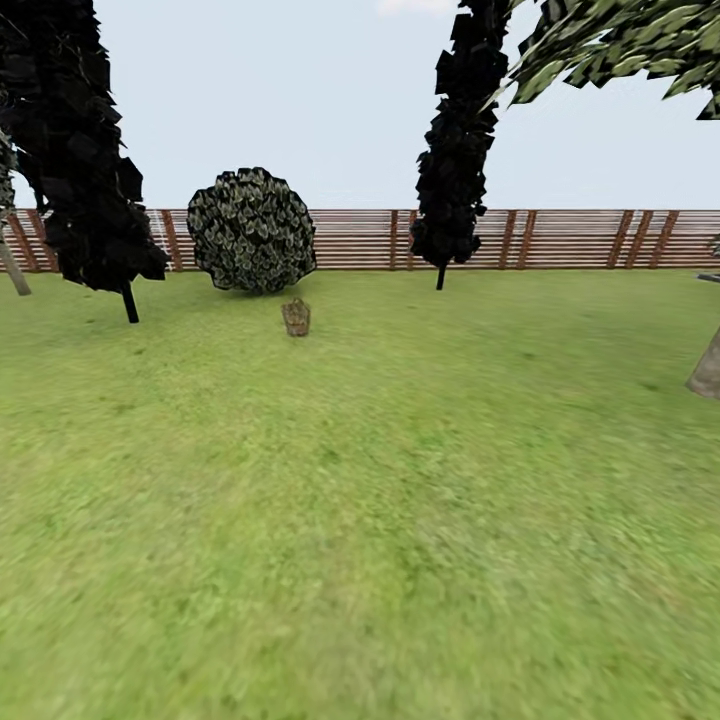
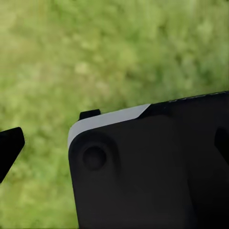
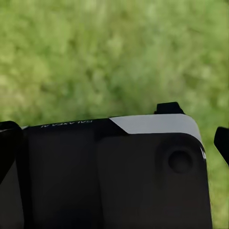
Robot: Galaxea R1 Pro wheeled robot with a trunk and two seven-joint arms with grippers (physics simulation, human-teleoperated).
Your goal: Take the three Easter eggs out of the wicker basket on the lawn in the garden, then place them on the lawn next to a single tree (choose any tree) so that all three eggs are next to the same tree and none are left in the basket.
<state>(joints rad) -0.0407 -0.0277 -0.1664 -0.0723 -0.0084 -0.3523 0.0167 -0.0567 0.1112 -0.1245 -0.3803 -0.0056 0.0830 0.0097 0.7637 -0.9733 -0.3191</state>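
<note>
One wicker basket [image 1: 296, 317] stands far off on the lawn [image 1: 400, 500], just before a round bush [image 1: 252, 231] by the fence [image 1: 560, 239]. How far either gripper is open cannot be told; both wrist cameras look over grass.

The garden laid out ahead of me, basket far off in the middle.

The small tan woven wicker basket [image 1: 296, 317] stands on the wide green lawn [image 1: 400, 500] well ahead of me, a little left of centre. Just behind it and slightly to its left sits the round leafy bush [image 1: 251, 230]. Left of the bush stands a dark cone-shaped thin-stemmed tree [image 1: 85, 150]; another such tree [image 1: 455, 140] stands to the right of the bush, further back. The brown horizontal-slat wooden fence [image 1: 570, 238] runs behind them all across the far edge of the lawn. At my far right, nearer than the basket, the base of a thick grey-brown trunk [image 1: 706, 368] rises from the grass.
</note>
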